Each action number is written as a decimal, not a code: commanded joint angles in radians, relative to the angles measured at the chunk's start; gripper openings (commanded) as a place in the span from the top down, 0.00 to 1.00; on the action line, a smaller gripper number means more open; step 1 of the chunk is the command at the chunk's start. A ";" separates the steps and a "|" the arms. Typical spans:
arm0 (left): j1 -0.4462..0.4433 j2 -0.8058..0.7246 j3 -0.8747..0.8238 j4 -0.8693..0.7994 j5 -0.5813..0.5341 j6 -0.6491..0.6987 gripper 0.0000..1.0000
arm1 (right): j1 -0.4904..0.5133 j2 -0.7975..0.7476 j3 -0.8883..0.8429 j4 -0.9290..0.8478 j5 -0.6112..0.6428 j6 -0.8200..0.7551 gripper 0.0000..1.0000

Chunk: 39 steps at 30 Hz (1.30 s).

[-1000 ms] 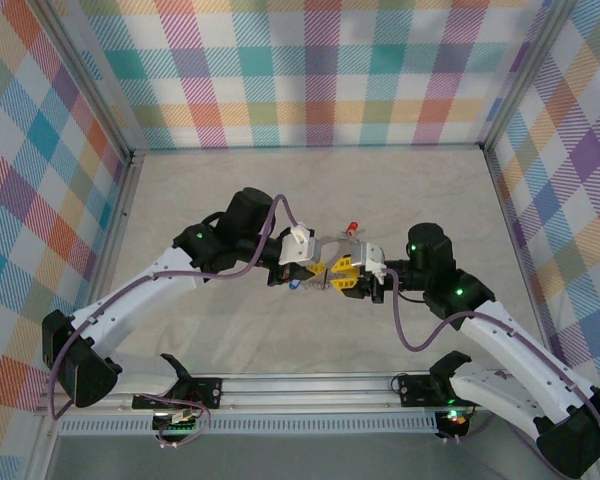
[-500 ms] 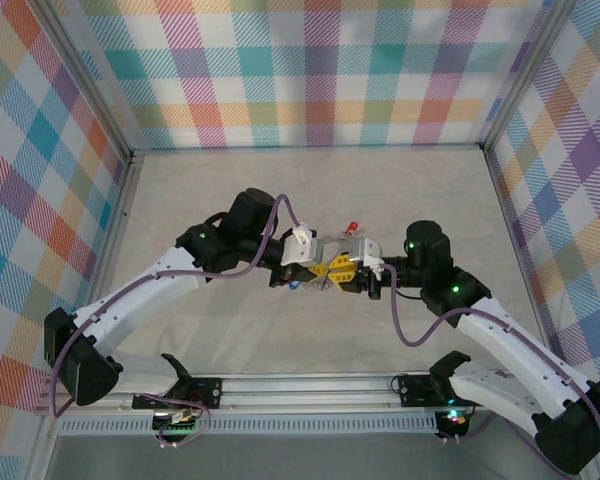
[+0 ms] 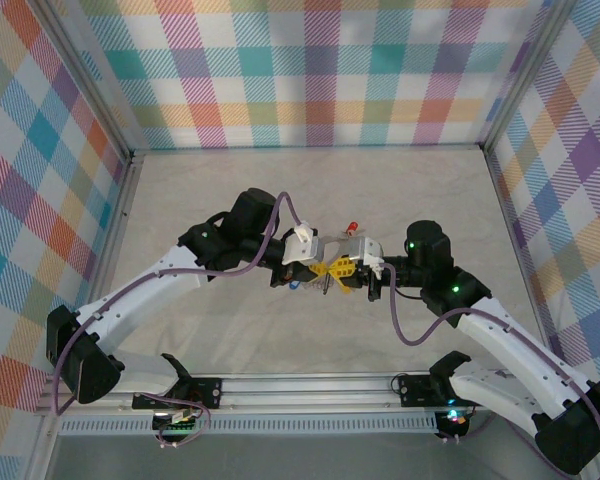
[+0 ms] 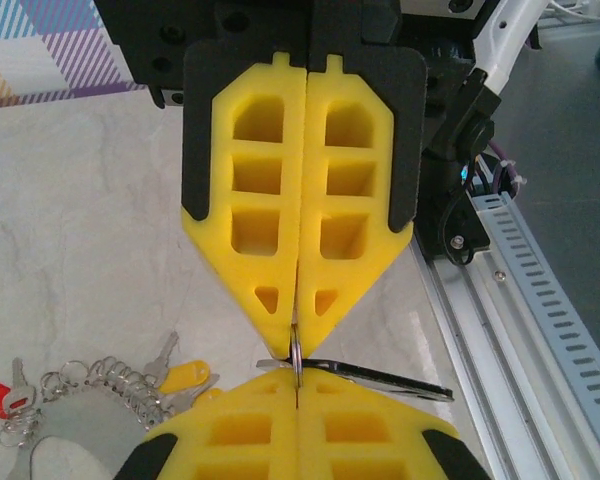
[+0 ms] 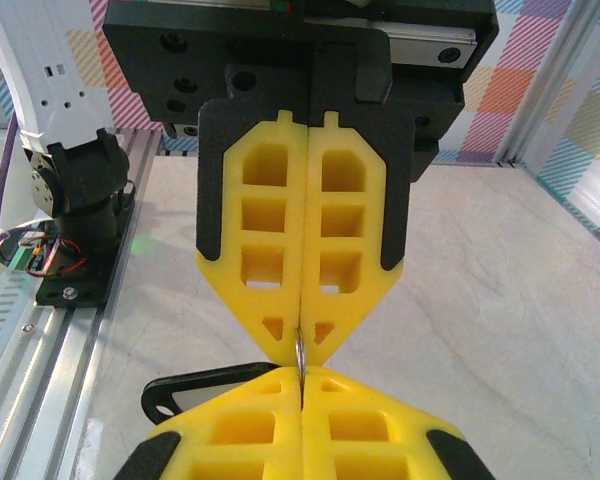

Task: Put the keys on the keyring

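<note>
Keys (image 4: 180, 377): black-tagged key (image 4: 380, 376) at centre of the pale table (image 3: 230, 200), tag crossways at the meeting fingertips | thin metal loop (image 4: 295, 355) edge-on, which ring I cannot tell, clenched by left gripper (image 4: 296, 332) and right gripper (image 5: 300, 345) tip to tip, both equally near | red-tagged key (image 3: 352, 227) and chain links (image 4: 100, 378) just beyond, far side | flat surface, room all round

No legible text anywhere
</note>
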 commanded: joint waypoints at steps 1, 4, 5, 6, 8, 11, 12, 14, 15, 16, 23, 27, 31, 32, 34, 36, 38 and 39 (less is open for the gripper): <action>-0.017 0.002 0.030 0.068 0.015 -0.033 0.92 | 0.004 -0.022 0.007 0.033 -0.004 -0.015 1.00; -0.016 -0.017 0.018 0.079 0.006 -0.044 0.87 | 0.004 -0.042 -0.006 0.042 0.012 -0.009 1.00; -0.017 -0.019 0.012 0.089 0.009 -0.051 0.86 | 0.004 -0.047 -0.010 0.046 0.014 -0.005 1.00; -0.016 -0.019 0.010 0.095 0.013 -0.053 0.86 | 0.004 -0.049 -0.015 0.053 0.014 -0.002 1.00; -0.016 -0.012 0.015 0.092 0.021 -0.055 0.86 | 0.005 -0.049 -0.021 0.068 0.011 0.004 1.00; -0.016 -0.002 0.026 0.090 0.027 -0.053 0.86 | 0.004 -0.045 -0.018 0.070 0.008 0.004 1.00; -0.016 0.000 0.028 0.090 0.029 -0.053 0.86 | 0.004 -0.042 -0.017 0.072 0.012 0.004 1.00; -0.016 0.003 0.035 0.085 0.034 -0.045 0.87 | 0.004 -0.042 -0.017 0.068 0.014 -0.002 1.00; -0.017 0.003 0.038 0.082 0.035 -0.041 0.89 | 0.005 -0.040 -0.016 0.066 0.014 -0.005 1.00; -0.017 0.003 0.040 0.081 0.037 -0.037 0.91 | 0.004 -0.040 -0.015 0.063 0.013 -0.007 1.00; -0.016 -0.001 0.045 0.074 0.051 -0.036 1.00 | 0.003 -0.055 -0.021 0.036 0.048 -0.021 0.74; -0.015 -0.021 0.036 0.062 -0.053 -0.043 1.00 | -0.005 -0.096 -0.030 -0.006 0.119 -0.055 0.54; -0.006 -0.024 0.039 0.051 -0.055 -0.051 1.00 | -0.025 -0.114 -0.042 -0.003 0.126 -0.034 0.53; -0.005 -0.023 0.040 0.051 -0.055 -0.056 1.00 | -0.026 -0.114 -0.045 0.006 0.128 -0.024 0.53; -0.002 -0.021 0.039 0.051 -0.063 -0.070 1.00 | -0.031 -0.114 -0.053 0.031 0.152 0.001 0.53; 0.007 -0.021 0.036 0.044 -0.076 -0.086 1.00 | -0.040 -0.111 -0.056 0.049 0.263 0.059 0.48; 0.024 -0.026 0.035 0.021 -0.061 -0.094 1.00 | -0.049 -0.093 -0.032 0.027 0.520 0.205 0.31; 0.036 -0.031 0.029 0.011 -0.043 -0.094 1.00 | -0.051 -0.075 -0.015 0.007 0.708 0.308 0.16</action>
